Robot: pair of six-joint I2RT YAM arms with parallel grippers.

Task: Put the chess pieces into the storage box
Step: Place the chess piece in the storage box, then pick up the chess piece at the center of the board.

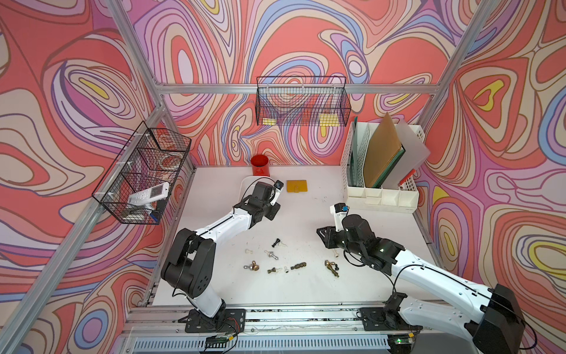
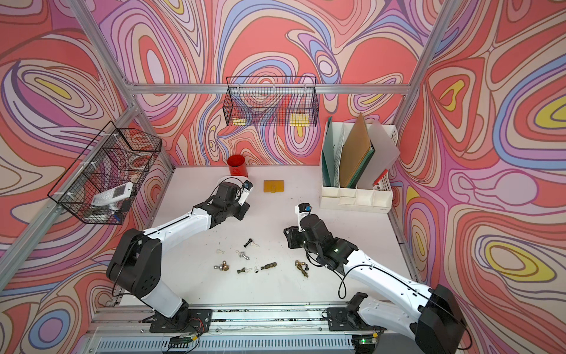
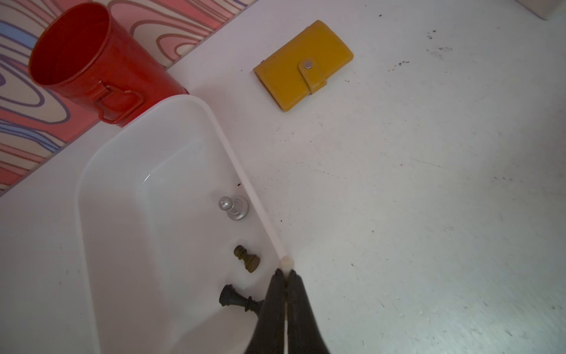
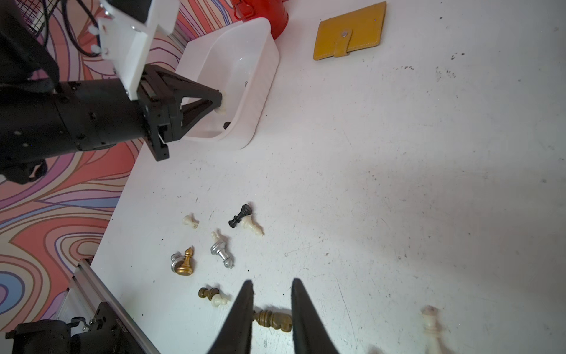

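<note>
The storage box [image 3: 239,171] is sitting by the desk's [image 1: 306,294] back edge, just beside a red cup [image 3: 92,61], with bare desk opening to its right. Three chess pieces [image 3: 232,208] are lying inside. The left pincer [image 3: 286,273] is pinching shut on a white piece [image 3: 287,262] over the box's rim. About fifteen loose pieces [image 4: 222,249] are lying scattered mid-desk. The right pincer [image 4: 272,286] is hovering partly open, gripping nothing, with a brass piece [image 4: 272,320] lying on the desk beyond its tips.
</note>
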